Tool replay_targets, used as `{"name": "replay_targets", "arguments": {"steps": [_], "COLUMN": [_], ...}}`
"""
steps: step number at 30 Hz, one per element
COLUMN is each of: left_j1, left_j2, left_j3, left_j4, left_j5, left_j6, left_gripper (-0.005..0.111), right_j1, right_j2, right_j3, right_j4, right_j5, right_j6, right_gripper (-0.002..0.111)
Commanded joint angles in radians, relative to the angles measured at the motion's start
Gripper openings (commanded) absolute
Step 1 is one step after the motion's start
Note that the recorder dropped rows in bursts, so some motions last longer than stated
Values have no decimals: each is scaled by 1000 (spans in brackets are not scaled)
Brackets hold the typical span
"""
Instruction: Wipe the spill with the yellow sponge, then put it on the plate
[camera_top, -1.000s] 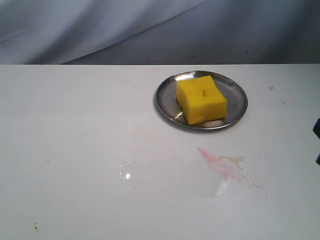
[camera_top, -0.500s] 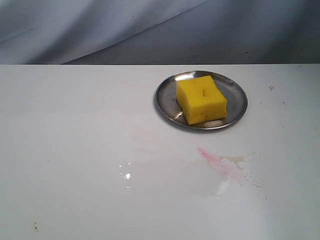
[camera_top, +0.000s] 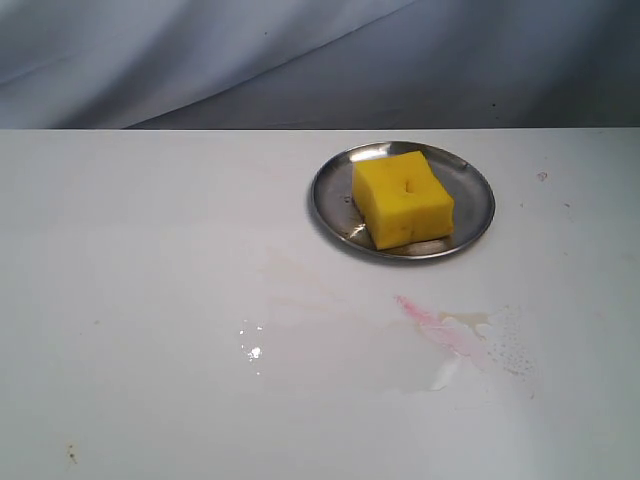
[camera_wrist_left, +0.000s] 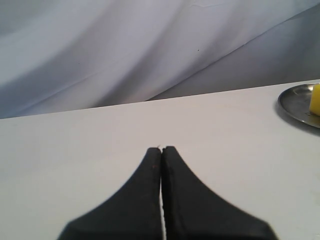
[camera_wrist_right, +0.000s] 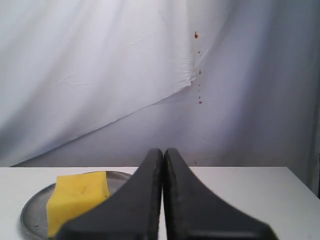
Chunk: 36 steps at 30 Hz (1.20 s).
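Observation:
The yellow sponge rests on the round silver plate at the back of the white table; both also show in the right wrist view, sponge on plate. A small pale amber spill lies in front of the plate, beside a pink-red streak. Neither gripper appears in the exterior view. My left gripper is shut with nothing in it, above bare table, the plate's edge off to one side. My right gripper is shut and empty, well short of the plate.
A patch of tiny droplets and a whitish wet smear lie by the spill. A small shiny wet spot sits left of it. A grey cloth backdrop hangs behind the table's far edge.
A dark part of the right arm at the exterior view's right edge one second ago has left the view. Sponge, plate and spill have not moved.

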<state>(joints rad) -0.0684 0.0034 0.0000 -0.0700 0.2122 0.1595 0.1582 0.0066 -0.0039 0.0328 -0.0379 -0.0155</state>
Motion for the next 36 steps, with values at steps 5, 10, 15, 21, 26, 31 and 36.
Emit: {"name": "replay_targets", "arguments": {"steps": [5, 10, 15, 21, 26, 31, 36], "left_j1": [-1, -1, -1, -1, -1, -1, -1], "left_j2": [-3, -3, -3, -3, -3, -3, -3], "left_j3": [0, 0, 0, 0, 0, 0, 0], "left_j4": [1, 1, 1, 1, 1, 1, 1], "left_j5": [-7, -7, -7, -7, -7, -7, -7], "left_j6": [0, 0, 0, 0, 0, 0, 0], "left_gripper": [0, 0, 0, 0, 0, 0, 0], "right_j1": [-9, -7, -7, -7, -7, -7, -7], "right_j2": [-7, -7, -7, -7, -7, -7, -7], "right_j3": [4, 4, 4, 4, 4, 4, 4], "right_j4": [-47, -47, -47, -47, -47, -47, -47], "right_j5": [29, 29, 29, 29, 29, 29, 29], "right_j6": [-11, -11, -11, -11, -11, -11, -11], "right_gripper": [0, 0, 0, 0, 0, 0, 0]}}
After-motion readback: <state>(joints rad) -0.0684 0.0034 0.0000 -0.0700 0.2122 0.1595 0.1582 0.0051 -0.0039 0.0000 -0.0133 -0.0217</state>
